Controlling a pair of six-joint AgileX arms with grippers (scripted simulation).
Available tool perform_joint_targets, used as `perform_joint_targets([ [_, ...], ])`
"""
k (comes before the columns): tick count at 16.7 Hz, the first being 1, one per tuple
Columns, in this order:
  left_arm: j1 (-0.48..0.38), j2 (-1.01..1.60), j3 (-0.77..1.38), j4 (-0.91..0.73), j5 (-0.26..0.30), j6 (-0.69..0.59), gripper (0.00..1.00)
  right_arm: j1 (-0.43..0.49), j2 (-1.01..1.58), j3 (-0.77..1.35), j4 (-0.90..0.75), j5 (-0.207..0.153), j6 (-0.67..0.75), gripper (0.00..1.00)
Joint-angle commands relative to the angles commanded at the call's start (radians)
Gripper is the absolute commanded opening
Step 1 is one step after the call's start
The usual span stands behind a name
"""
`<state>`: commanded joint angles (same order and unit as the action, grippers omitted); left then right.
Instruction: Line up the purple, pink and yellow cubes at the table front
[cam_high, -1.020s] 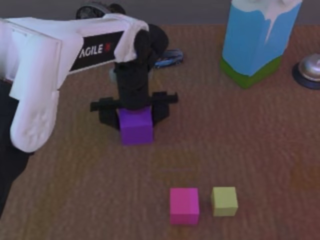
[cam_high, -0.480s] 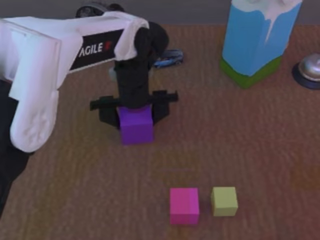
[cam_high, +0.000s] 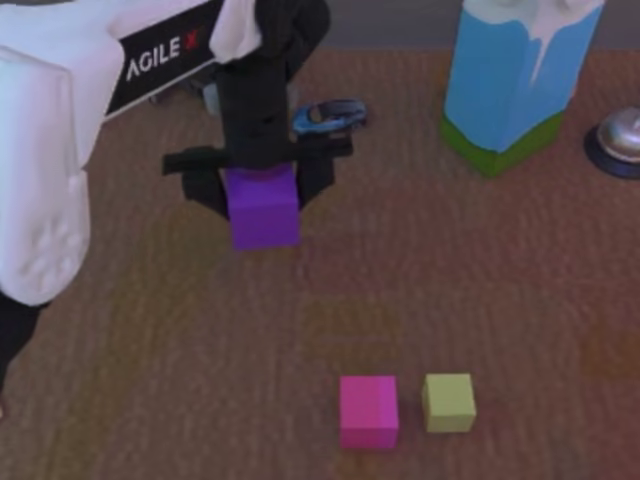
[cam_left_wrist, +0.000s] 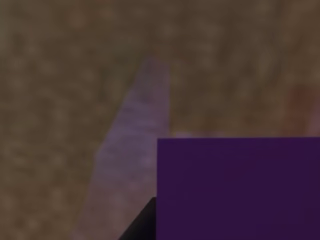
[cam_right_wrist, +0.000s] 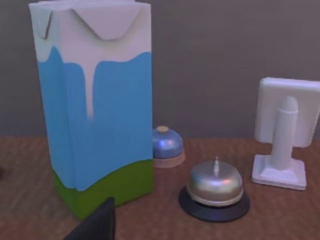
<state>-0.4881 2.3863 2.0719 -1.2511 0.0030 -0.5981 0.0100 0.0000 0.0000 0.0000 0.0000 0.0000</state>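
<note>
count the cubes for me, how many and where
3. The purple cube is held in the left gripper, mid-table left. The pink cube and the yellow cube sit side by side, apart, at the table front. None seems hidden.

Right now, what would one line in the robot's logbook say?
left gripper: shut on purple cube, raised off table | pink cube, yellow cube: side by side at front | right arm: not visible from above

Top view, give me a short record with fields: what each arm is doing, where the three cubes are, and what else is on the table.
left arm: tool shut on purple cube, back left
right arm: not in top view
pink cube: table front, beside yellow cube, apart
other items: blue toy car, milk carton, call bell
</note>
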Motion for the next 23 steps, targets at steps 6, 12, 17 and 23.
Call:
perform_joint_targets([
  [6,-0.016,-0.030,-0.039,0.015,-0.001,-0.001,0.00,0.000,0.000,0.000,0.000,0.000,0.000,1.00],
  [12,-0.088,-0.271,-0.373,0.105,-0.004,-0.033,0.00,0.000,0.000,0.000,0.000,0.000,0.000,1.00],
  [17,-0.165,-0.513,-0.734,0.194,-0.004,-0.065,0.00,0.000,0.000,0.000,0.000,0.000,0.000,1.00],
  [23,-0.203,-0.627,-0.863,0.237,-0.004,-0.081,0.00,0.000,0.000,0.000,0.000,0.000,0.000,1.00],
])
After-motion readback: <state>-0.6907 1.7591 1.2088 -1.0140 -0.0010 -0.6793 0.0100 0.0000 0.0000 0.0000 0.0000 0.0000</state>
